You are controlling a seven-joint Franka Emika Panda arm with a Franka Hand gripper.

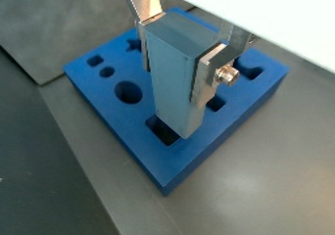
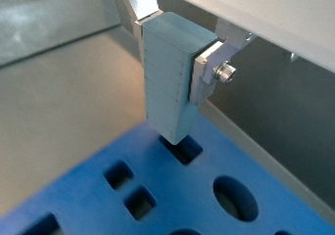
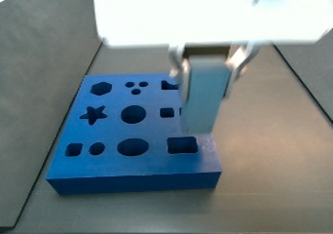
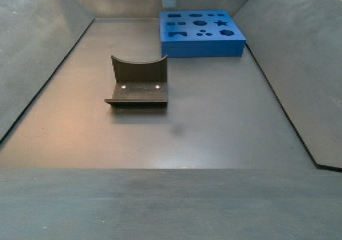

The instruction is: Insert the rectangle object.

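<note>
The rectangle object [image 1: 177, 77] is a pale grey-blue bar. It stands upright between my gripper's [image 1: 181, 43] silver fingers, which are shut on its upper part. It also shows in a wrist view [image 2: 167, 82] and a side view [image 3: 204, 97]. Its lower end is still in the air, above and a little off a rectangular hole near a corner of the blue board [image 1: 131, 131], seen in a wrist view [image 2: 183, 185]. How high it hangs I cannot tell. My gripper [image 3: 208, 62] hangs over the right side of the board [image 3: 130, 179].
The blue board [image 4: 203, 46] lies at the far end of the grey floor and has several shaped holes. A dark olive-brown block with a U-shaped notch [image 4: 138, 84] stands mid-floor. Sloping grey walls close in both sides.
</note>
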